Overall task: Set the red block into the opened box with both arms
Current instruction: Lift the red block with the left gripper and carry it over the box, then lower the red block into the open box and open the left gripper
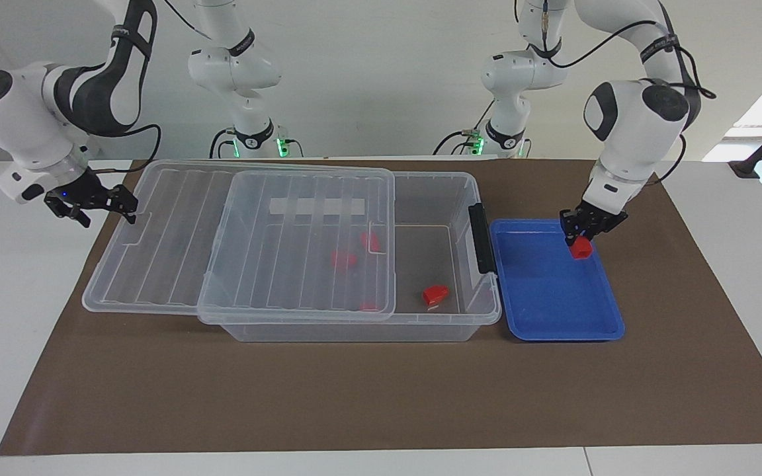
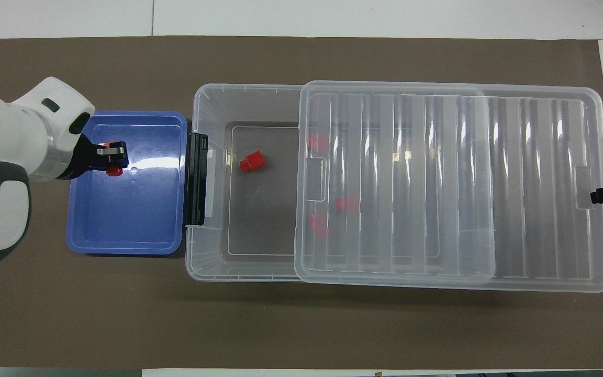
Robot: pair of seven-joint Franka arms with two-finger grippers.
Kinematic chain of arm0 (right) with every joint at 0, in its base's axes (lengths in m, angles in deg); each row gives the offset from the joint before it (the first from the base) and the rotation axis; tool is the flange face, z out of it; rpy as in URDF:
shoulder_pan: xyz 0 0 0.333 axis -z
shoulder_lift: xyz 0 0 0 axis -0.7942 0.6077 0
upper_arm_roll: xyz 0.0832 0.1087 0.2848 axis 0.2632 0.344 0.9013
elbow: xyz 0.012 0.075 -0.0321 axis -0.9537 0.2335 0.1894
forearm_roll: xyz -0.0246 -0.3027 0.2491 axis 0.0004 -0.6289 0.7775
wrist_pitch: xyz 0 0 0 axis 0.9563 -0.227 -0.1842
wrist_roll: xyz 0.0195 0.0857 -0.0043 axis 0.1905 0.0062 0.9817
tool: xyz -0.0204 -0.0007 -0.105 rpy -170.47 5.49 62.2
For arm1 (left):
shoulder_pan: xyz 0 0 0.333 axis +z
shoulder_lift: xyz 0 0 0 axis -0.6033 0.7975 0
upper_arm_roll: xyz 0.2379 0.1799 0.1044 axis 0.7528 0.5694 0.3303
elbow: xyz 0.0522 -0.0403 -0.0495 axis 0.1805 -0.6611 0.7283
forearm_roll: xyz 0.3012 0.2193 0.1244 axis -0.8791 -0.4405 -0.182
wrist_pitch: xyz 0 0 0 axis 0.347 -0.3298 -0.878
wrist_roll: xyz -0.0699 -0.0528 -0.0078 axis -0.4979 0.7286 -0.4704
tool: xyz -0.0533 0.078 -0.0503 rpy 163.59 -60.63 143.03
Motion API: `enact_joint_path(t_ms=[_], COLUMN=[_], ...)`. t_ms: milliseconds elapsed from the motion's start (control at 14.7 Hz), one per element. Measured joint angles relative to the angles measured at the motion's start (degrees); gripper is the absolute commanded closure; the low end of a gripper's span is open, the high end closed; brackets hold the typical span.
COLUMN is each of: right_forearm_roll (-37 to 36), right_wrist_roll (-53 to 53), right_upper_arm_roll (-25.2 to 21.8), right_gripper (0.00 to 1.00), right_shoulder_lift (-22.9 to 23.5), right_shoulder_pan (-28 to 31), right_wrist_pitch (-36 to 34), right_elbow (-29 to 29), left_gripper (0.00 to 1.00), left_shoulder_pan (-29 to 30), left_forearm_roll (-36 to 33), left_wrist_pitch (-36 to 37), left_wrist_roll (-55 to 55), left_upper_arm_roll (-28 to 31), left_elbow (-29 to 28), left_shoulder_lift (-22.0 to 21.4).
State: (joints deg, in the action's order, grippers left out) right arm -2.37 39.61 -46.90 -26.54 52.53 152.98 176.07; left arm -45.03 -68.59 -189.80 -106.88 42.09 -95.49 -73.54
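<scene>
White wall and a white desk (image 1: pixel 718 264) under a brown mat (image 1: pixel 381 396) frame my workspace. My left end effector (image 1: pixel 581 239) is clamped on the red block (image 1: pixel 581 248), lifted over the shallow blue tray (image 1: pixel 553 327) at the left arm's end of the desk. My right end effector (image 1: pixel 131 210) sits at the edge of the ribbed clear lid (image 1: pixel 176 264), fingers spread wide; I cannot tell whether it actually touches the lid.

The box (image 1: pixel 467 317) is a large transparent bin with a black latch (image 1: pixel 481 238) on the wall next to the tray. Its lid is slid toward the right arm's end, leaving an open gap beside the latch. 1 red block (image 2: pixel 252 161) lies on the bare floor of that gap; 3 more red shapes (image 2: pixel 347 204) show blurred under the lid.

Risks, as I judge them: the block is small, smooth plastic, and only its upper part looks pinched, so it could twist or slip on the way across. I must clear the bin's wall and the raised latch; carrying too low would knock the block loose. The gap is narrow, so releasing too far over could drop it onto the slick ribbed lid. If the lid slips back, the opening shrinks.
</scene>
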Motion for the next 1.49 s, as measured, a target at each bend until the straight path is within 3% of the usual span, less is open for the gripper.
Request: enact_joint_path(t_ms=[408,747,1155,1494], right_forearm_roll=[-0.1,-0.1,-0.1,-0.1], right_wrist_roll=[0.8,0.3,-10.4,-13.8], right_upper_arm_roll=[-0.2,2.2,10.8,11.9], right_gripper=[0.0,0.0,0.0,0.0], right_shoulder_lift=[0.0,0.0,0.4,2.0], right_shoulder_pan=[0.0,-0.7,-1.2,-2.0], right_wrist_pitch=[0.0,-5.4,-15.7,-19.9], right_elbow=[-0.6,-6.6,-16.0,-20.0], left_gripper=[1.0,1.0,1.0,1.0], left_shoulder_pan=[-11.8,-18.1,-20.7,-21.7], left_forearm_roll=[0.0,0.0,0.0,0.0], left_wrist_pitch=[-0.3,-4.2,-11.1,-16.8], left_wrist_roll=[-13.5,-21.4,-24.6,-24.8], left_upper_arm_roll=[-0.3,-0.4,-0.3,-0.3], left_elbow=[0.0,-1.1,-4.2,-8.9], left_shoulder_lift=[1.5,4.3,8.4,10.0])
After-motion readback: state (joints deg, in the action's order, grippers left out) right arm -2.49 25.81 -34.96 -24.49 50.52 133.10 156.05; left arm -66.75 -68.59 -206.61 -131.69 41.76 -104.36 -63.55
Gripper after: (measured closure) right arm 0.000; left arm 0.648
